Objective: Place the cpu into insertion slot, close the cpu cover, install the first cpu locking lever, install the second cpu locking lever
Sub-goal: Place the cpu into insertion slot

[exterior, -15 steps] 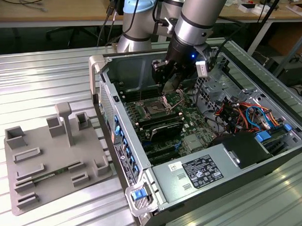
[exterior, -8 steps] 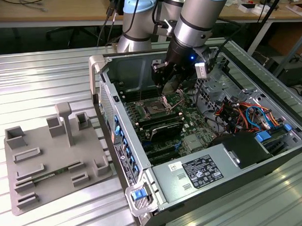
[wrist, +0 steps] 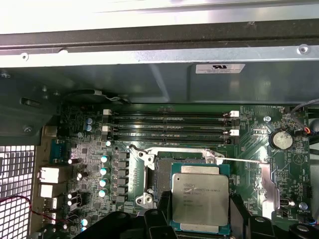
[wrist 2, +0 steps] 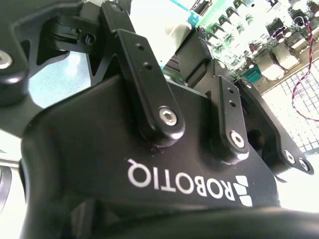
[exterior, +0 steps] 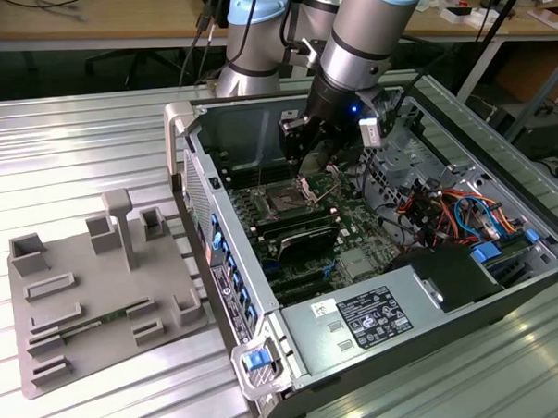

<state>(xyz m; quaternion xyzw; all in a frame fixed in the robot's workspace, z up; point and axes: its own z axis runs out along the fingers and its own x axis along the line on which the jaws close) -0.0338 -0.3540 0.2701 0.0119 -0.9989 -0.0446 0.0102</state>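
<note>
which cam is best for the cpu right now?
First wrist view: the square silver-grey metal-topped cpu faces the camera, nearly whole, with black fingers on two sides. In the exterior view the gripper above hides it; in the second wrist view the gripper's black body blocks it.

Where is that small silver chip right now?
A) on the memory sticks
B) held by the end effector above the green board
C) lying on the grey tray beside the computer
B: in the first wrist view the chip sits between the end effector's dark fingers, partly over the socket.
</note>
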